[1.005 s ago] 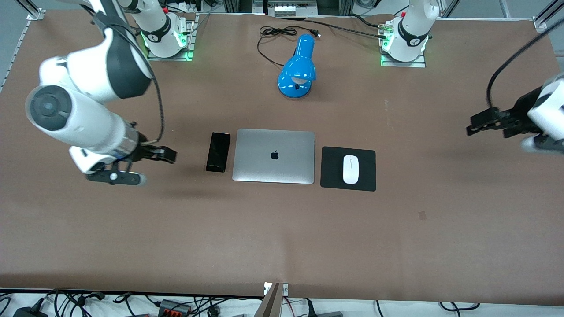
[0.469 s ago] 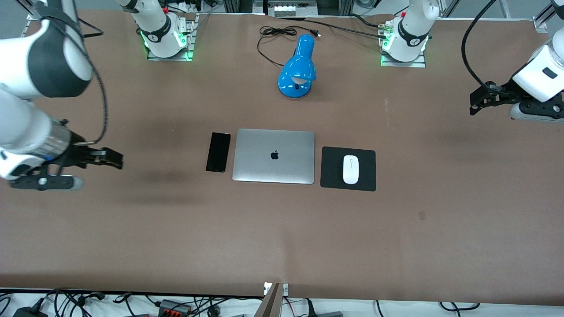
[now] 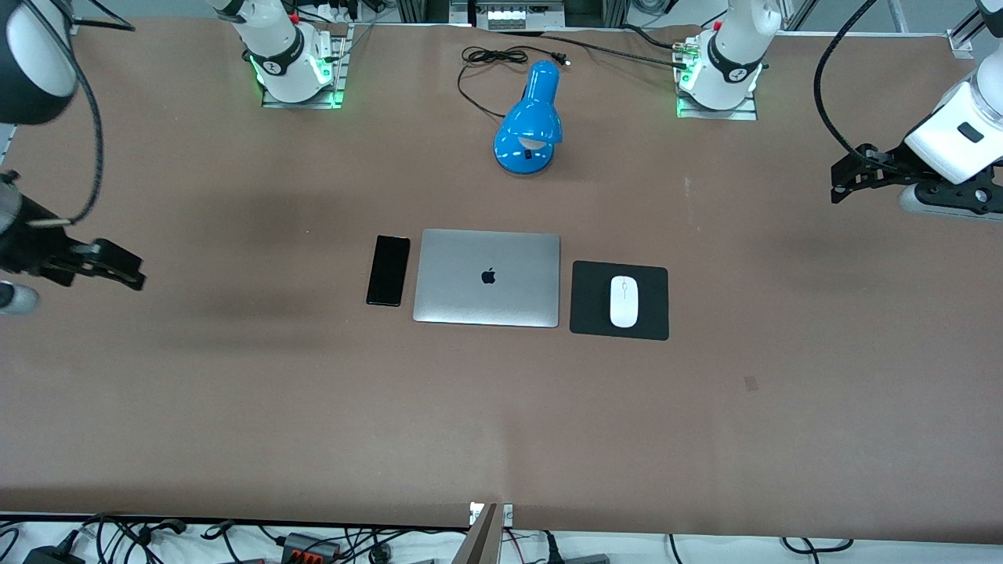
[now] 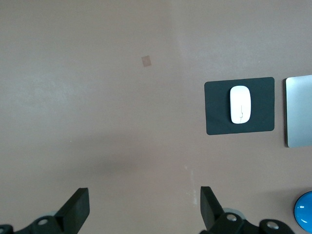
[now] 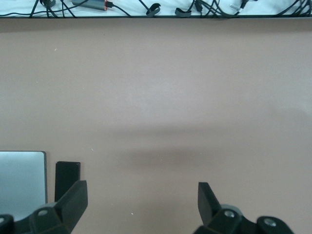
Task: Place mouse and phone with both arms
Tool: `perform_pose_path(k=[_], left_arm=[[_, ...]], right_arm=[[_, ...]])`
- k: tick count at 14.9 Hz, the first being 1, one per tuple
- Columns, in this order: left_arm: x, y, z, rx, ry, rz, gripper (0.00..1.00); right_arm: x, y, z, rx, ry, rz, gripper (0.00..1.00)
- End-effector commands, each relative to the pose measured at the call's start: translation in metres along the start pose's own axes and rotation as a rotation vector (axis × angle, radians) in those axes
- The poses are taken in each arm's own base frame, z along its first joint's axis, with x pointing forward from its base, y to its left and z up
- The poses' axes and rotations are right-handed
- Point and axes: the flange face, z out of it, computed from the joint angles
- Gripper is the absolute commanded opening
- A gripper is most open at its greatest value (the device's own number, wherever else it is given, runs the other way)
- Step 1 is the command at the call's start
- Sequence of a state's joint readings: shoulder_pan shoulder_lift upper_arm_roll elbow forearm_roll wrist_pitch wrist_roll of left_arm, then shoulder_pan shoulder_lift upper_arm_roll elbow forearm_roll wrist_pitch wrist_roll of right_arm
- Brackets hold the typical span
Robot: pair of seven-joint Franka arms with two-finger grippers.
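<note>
mouse (image 3: 624, 301) on black mat (image 3: 654, 278) | phone (image 3: 388, 270) beside laptop (image 3: 487, 277) | left hand (image 3: 850, 174), right hand (image 3: 117, 269) released, pulled back toward tabletop (image 3: 501, 423) ends | likely placed

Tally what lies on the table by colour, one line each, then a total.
Black: 2, phone and mat
White: 1, mouse
Silver: 1, laptop
Blue: 1, lamp
Total: 5
</note>
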State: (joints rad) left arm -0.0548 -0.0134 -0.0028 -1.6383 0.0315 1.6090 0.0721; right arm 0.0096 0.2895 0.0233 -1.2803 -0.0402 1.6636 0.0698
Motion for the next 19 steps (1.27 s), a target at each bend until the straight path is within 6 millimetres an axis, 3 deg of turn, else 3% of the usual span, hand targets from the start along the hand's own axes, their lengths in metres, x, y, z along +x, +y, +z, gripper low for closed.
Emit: perform_pose_path(k=[1, 5, 14, 19], left_arm=[[0.002, -0.005, -0.004, 0.011, -0.020, 0.019, 1.00], [0.001, -0.007, -0.003, 0.009, -0.030, 0.014, 1.00], [0.001, -0.007, -0.003, 0.009, -0.030, 0.016, 1.00], [0.001, -0.008, -0.003, 0.009, -0.030, 0.014, 1.00]], right_arm=[[-0.010, 0.012, -0.013, -0.006, -0.016, -0.030, 1.00], [-0.017, 0.035, -0.018, -0.007, -0.037, -0.036, 1.00], [-0.080, 0.031, -0.002, -0.015, 0.000, -0.050, 1.00], [-0.091, 0.033, 0.010, -0.011, -0.005, -0.046, 1.00]])
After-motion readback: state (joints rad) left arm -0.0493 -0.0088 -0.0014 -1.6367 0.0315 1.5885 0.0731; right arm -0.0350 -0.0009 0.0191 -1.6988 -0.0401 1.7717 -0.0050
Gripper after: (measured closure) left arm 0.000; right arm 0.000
